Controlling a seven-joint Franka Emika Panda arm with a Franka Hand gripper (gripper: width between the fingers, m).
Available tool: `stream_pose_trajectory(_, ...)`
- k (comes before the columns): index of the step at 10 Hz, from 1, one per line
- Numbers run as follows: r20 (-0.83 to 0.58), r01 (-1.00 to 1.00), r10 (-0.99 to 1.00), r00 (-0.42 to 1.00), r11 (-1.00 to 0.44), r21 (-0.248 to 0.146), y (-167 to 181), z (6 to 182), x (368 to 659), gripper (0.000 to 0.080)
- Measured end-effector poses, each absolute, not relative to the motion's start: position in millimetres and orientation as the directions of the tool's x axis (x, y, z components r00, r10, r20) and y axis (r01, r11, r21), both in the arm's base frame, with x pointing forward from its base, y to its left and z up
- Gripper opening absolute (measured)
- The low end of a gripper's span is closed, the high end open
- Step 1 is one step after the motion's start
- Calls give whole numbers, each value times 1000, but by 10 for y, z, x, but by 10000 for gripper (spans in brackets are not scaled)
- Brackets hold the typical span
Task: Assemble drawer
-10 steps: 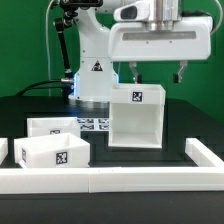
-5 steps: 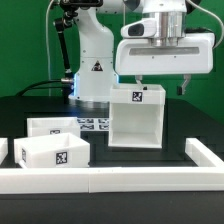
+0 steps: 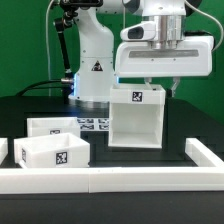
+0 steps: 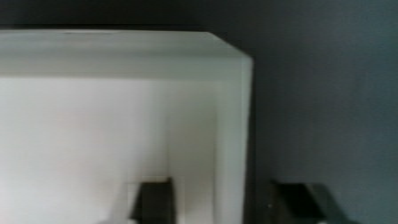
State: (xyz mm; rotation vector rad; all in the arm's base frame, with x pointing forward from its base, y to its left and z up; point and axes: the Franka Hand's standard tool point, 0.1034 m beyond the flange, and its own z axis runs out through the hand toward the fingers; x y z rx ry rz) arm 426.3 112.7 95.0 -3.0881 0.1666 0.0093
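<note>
One arm hangs over the back of the black table (image 3: 185, 135), its wrist pointing straight down and the broad white gripper (image 3: 162, 86) set level just above the top of the drawer's large casing (image 3: 135, 122). Its jaws stand wide apart with nothing gripped. In the wrist view the two dark fingers (image 4: 157, 203) sit one on each side of the casing's upright side wall (image 4: 228, 120), and whether either pad touches that wall cannot be told. In the exterior view one finger (image 3: 177, 88) shows just past the casing's corner on the exterior view's right; the other is hard to make out. The casing stands upright near the middle of the table, its open face toward the camera and a square tag on its top front edge. Both smaller open-topped boxes lie well apart from it on the exterior view's left, the nearer box (image 3: 55, 152) just in front of the farther box (image 3: 50, 127), each showing a tag. Between them and the casing the marker board (image 3: 93, 124) lies flat. A low white rail (image 3: 110, 179) borders the table's front, and the arm's white base (image 3: 92, 68) rises behind.
</note>
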Motion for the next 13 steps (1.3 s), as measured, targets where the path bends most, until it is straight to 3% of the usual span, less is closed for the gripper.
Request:
stream_pose_trajectory(1,-9,-108,-107,994,-993,-49,1127,950,4262,97)
stream_pose_trajectory(2,-9,-107,-107,994,-993,-49,1127,950,4263,97)
stream_pose_trajectory(3,-8,-107,-107,994,-993,-49,1127,951,4263,36)
stream_pose_trajectory(9,-7,-95,-95,995,-994,-51,1108,949,4289,36)
stream_pose_trajectory(13,30,-98,-100,995,-993,-68,1029,954,4766,36)
